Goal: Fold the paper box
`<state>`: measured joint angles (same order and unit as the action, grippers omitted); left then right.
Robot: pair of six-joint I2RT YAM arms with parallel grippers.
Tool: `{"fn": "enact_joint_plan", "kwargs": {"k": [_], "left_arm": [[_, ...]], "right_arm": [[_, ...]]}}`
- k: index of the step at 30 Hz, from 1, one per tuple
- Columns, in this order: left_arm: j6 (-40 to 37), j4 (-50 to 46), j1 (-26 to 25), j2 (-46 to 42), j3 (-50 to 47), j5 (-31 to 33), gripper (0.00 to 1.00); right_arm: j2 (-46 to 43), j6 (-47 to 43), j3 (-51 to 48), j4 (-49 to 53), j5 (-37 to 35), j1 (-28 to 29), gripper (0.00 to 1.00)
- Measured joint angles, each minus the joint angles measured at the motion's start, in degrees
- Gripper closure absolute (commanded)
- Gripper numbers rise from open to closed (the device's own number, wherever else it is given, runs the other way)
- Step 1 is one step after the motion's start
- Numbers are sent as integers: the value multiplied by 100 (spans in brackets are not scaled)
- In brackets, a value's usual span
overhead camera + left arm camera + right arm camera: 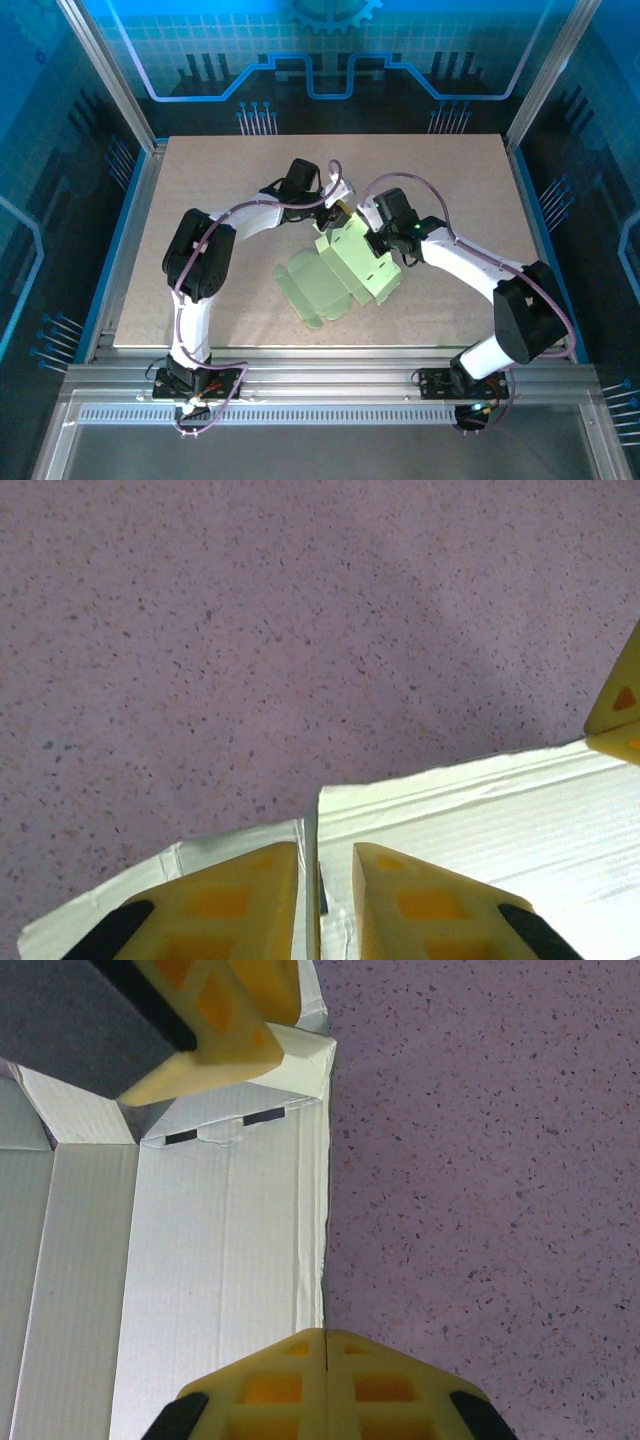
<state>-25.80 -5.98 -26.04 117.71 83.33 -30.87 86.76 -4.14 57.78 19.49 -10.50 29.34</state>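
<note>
Paper box (345, 272) lies half-flat mid-worktop (210, 170). Right hand (327, 1344) has its fingers together, pressing the panel nearest the right edge. Left hand (318, 865) is nearly closed about the far flap; I cannot tell if it grips. Risk: the flap springs back or the card skids if pressure slips.

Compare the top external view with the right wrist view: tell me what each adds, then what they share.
Top external: the arm bases, the table edge to edge, and the whole outline of the paper box, still partly flat with tabs out. Right wrist: close detail, namely two dark slots beside a folded flap, crease lines, and the right end effector closed on the card's edge. Shared: the paper box, the speckled table, and the left end effector at the sheet's far end.
</note>
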Motion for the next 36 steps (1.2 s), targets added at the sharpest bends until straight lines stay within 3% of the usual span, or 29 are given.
{"fn": "enact_joint_plan", "kwargs": {"k": [3,11,16,21,26,31,36], "left_arm": [[-9,-42,0,0,0,-4,77],[-42,-68,17,0,0,13,100],[-52,-59,11,0,-2,17,100],[39,420,-2,-13,-289,28,100],[195,1333,-146,-186,-1198,306,100],[461,2352,-229,-282,-1827,485,100],[673,3235,-225,-378,-2168,627,100]], "right_arm": [[2,0,11,17,-2,0,100],[13,0,83,105,0,0,100],[17,0,83,107,-2,2,99],[17,9,83,105,4,2,81],[-2,98,83,50,151,-11,57],[-291,345,-7,-127,686,-227,47],[-667,826,-232,-382,1386,-802,43]]}}
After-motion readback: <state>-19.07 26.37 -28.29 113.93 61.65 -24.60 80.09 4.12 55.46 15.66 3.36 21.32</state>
